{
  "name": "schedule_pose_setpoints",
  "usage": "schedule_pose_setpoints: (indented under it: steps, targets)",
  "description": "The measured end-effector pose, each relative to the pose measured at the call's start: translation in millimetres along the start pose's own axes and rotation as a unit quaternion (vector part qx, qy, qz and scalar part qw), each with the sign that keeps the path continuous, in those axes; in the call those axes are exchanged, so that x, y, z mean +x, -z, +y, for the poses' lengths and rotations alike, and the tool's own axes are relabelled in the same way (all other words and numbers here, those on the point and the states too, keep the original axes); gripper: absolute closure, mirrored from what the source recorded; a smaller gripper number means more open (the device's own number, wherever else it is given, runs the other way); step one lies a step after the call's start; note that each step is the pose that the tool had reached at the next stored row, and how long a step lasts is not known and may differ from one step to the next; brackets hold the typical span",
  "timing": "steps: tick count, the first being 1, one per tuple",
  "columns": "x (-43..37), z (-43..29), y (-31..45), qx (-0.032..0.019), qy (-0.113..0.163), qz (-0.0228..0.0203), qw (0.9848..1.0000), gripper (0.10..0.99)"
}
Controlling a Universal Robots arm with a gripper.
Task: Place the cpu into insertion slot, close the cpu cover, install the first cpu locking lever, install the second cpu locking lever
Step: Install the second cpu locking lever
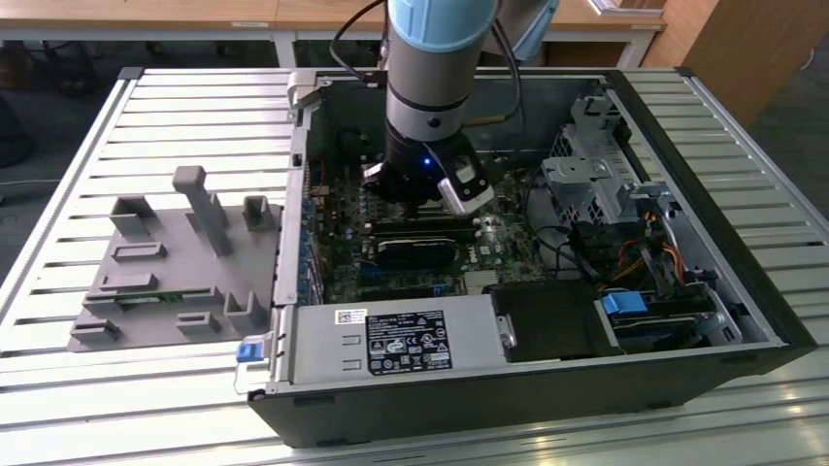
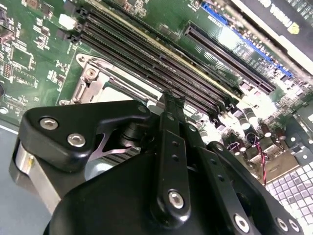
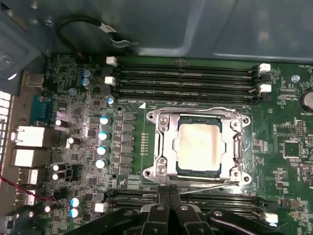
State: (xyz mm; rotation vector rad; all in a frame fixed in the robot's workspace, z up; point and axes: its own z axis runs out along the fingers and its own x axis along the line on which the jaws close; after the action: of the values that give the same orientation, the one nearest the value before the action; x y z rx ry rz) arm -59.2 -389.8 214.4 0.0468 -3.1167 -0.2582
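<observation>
The cpu (image 3: 198, 146) sits in the insertion slot (image 3: 168, 169) with the cpu cover (image 3: 164, 147) down. At the socket's 6 o'clock edge, the gripper (image 3: 169, 192) has its fingertips pinched together, apparently empty, near a thin locking lever (image 3: 208, 185). Lever step in hand; pressing calls for fine alignment.

From my station I note colours: green motherboard (image 3: 146, 105) with black memory slots (image 3: 186, 81) – beige-silver cpu (image 3: 199, 145) in a shiny silver cpu cover (image 3: 164, 147). Black gripper (image 3: 168, 195); pale blue arm (image 1: 441, 21); grey fixture tray (image 1: 169, 267).
</observation>
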Motion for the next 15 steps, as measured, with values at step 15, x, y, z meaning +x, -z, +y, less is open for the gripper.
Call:
schedule_pose_setpoints:
  steps: [15]
  targets:
    - [7.4,-8.6,-10.7,-0.0274,0.0,-0.0008,0.9996,0.969]
